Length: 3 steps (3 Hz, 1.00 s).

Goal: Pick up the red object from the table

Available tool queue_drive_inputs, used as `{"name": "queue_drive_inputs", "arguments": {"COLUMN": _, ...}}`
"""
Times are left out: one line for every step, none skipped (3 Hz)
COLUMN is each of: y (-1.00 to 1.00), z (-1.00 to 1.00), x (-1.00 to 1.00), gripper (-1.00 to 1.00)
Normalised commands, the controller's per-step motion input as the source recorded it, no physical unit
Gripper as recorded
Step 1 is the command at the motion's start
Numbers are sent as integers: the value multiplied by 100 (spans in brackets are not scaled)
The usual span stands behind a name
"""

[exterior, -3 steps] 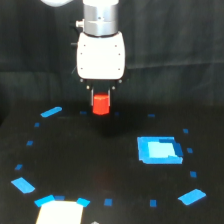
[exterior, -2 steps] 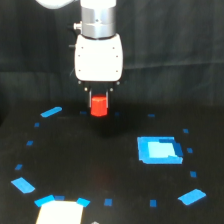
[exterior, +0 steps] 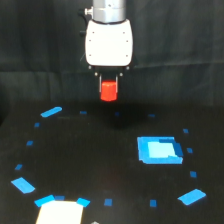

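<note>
The red object (exterior: 108,91) is a small red-orange stubby block held between the fingers of my gripper (exterior: 109,86), under the gripper's white body. It hangs in the air well above the black table (exterior: 100,165), clear of the surface. The gripper is shut on it; the fingers cover its top part. The arm stands upright at the top middle of the exterior view.
A blue flat square (exterior: 158,149) lies on the table at the exterior view's right. Small blue tape marks ring the table, with larger blue patches at the left (exterior: 51,111), lower left (exterior: 23,185) and lower right (exterior: 192,196). A white patch (exterior: 59,212) sits at the bottom edge.
The gripper has risen with the red object in it, lifting it further above the table. Nothing on the table has moved.
</note>
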Motion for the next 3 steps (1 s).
{"name": "queue_drive_inputs", "arguments": {"y": -39, "z": -100, "x": -51, "gripper": -100}}
{"name": "queue_drive_inputs", "arguments": {"y": -39, "z": -12, "x": -59, "gripper": -100}}
{"name": "queue_drive_inputs", "arguments": {"y": 100, "z": 100, "x": 79, "gripper": -88}}
